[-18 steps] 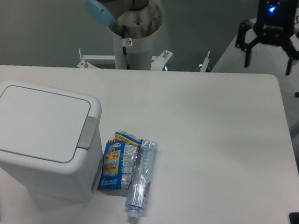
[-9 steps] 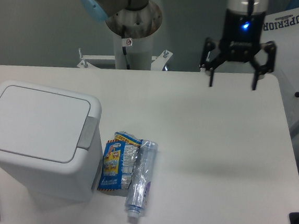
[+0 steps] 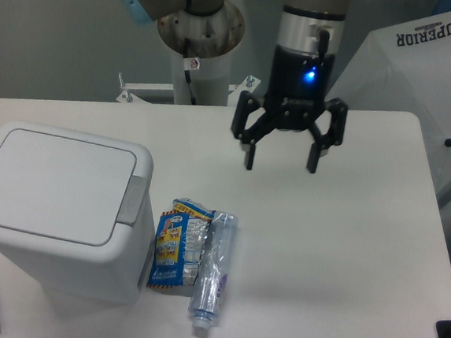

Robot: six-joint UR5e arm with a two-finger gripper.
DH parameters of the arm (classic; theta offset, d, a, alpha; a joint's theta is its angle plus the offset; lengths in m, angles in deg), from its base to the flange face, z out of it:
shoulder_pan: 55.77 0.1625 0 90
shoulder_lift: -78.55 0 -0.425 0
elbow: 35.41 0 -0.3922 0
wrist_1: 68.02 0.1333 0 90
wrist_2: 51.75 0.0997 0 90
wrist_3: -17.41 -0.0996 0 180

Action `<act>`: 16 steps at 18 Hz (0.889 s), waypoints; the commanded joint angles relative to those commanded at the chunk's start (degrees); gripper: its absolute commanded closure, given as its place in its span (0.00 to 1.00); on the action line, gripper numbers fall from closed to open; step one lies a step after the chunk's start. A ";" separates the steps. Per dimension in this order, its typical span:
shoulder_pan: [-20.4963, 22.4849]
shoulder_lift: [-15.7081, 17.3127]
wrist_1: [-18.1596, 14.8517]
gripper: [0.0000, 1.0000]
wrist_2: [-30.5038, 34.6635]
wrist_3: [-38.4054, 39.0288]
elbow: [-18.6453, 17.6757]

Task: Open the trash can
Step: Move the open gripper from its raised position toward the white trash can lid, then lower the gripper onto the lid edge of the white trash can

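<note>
White trash can (image 3: 56, 209) sits shut, flat lid (image 3: 50, 184) down, grey tab (image 3: 133, 200) facing right; contents hidden. Gripper (image 3: 282, 163) hangs spread, empty.

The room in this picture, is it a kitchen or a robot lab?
Probably a robot lab. A robot arm's gripper, jaws open, hangs over a plain white table, with a trash can set out.
</note>
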 joint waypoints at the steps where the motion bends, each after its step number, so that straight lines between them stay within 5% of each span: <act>1: -1.05 -0.44 0.00 0.00 -0.01 0.00 -0.09; 16: -6.60 -3.42 0.26 0.00 0.43 -0.44 0.17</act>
